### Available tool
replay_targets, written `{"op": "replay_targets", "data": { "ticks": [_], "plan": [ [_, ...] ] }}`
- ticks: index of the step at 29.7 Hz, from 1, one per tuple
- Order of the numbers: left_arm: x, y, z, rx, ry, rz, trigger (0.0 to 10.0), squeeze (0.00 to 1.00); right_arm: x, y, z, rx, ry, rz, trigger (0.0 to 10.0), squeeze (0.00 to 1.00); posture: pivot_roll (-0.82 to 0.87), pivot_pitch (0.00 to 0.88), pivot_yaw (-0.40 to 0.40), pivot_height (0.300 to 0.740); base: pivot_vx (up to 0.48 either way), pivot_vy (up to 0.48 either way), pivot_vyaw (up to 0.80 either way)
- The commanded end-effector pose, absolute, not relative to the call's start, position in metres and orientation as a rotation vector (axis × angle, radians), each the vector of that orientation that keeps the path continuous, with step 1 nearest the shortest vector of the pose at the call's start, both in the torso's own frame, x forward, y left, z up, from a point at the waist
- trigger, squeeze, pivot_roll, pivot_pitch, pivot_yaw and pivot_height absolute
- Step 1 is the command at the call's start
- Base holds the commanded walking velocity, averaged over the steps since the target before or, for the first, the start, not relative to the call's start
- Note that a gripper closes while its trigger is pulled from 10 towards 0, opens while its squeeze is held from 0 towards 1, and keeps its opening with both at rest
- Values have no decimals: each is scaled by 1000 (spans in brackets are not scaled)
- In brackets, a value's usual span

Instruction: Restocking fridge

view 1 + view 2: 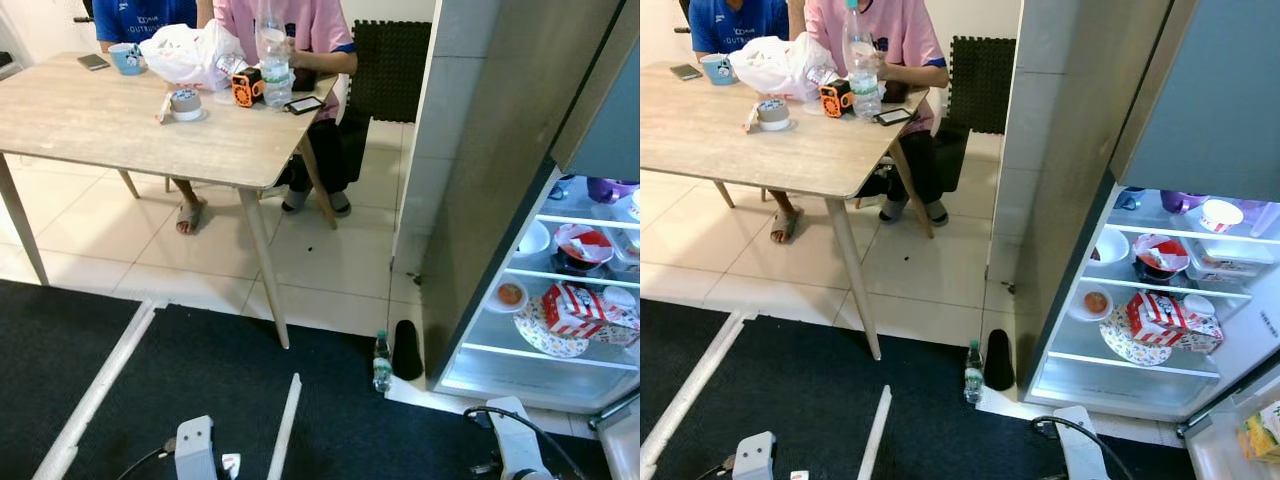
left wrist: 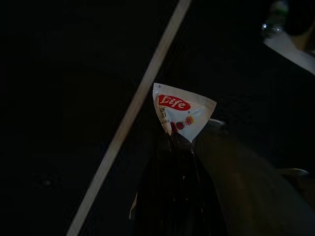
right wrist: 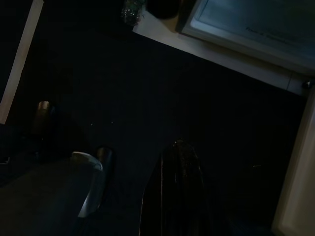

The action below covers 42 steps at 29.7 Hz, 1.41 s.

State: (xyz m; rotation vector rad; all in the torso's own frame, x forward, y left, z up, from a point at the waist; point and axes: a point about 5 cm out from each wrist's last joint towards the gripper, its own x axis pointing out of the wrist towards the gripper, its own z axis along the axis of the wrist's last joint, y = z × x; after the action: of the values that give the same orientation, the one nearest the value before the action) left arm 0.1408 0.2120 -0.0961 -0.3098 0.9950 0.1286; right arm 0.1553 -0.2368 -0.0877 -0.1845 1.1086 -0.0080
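My left gripper [image 2: 173,133] is shut on a small white sachet [image 2: 182,109] with a red "Life" label, held low over the dark carpet. A corner of the sachet [image 1: 231,465] shows beside my left wrist [image 1: 194,448] at the bottom of the left eye view. The open fridge [image 1: 560,300] stands to the right, lit inside, its shelves holding a red-and-white box [image 1: 580,308], plates and bowls. My right gripper [image 3: 178,145] hangs shut and holds nothing, just before the fridge's bottom edge [image 3: 231,54].
A small water bottle [image 1: 382,362] and a black object [image 1: 406,350] stand on the floor by the fridge corner. A wooden table [image 1: 120,125] with a bottle [image 1: 274,60], a bag and tape is at left, with two people seated behind it. White strips [image 1: 100,385] cross the carpet.
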Motion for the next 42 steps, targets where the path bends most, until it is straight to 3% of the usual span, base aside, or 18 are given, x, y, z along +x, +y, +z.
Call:
{"op": "replay_targets", "data": {
  "ticks": [1, 9, 17, 22, 32, 42],
  "plan": [
    [141, 230, -92, -308, 975, 185, 10000, 0, 148, -227, -93, -172, 1130, 17, 10000, 0, -15, 0, 48, 740, 0, 0, 0],
    [148, 242, -86, -286, 947, 177, 10000, 0, 143, -217, -97, -149, 1143, 27, 10000, 0, -17, 0, 74, 740, 0, 0, 0],
    [148, 230, -90, -269, 984, 141, 10000, 0, 148, -231, -92, -150, 1124, -37, 10000, 0, -73, 0, 84, 740, 0, 0, 0],
    [167, 222, -84, -246, 950, 57, 10000, 0, 166, -234, -84, -140, 1064, -53, 10000, 0, -81, 0, 96, 740, 0, 0, 0],
    [176, 229, -78, -270, 921, 91, 10000, 0, 177, -222, -82, -169, 1050, 11, 10000, 0, -98, 0, 46, 740, 0, 0, 0],
    [171, 207, -85, -314, 959, 59, 10000, 0, 173, -232, -82, -211, 1063, 20, 10000, 0, -162, 0, 75, 740, 0, -373, 0]
  ]
}}
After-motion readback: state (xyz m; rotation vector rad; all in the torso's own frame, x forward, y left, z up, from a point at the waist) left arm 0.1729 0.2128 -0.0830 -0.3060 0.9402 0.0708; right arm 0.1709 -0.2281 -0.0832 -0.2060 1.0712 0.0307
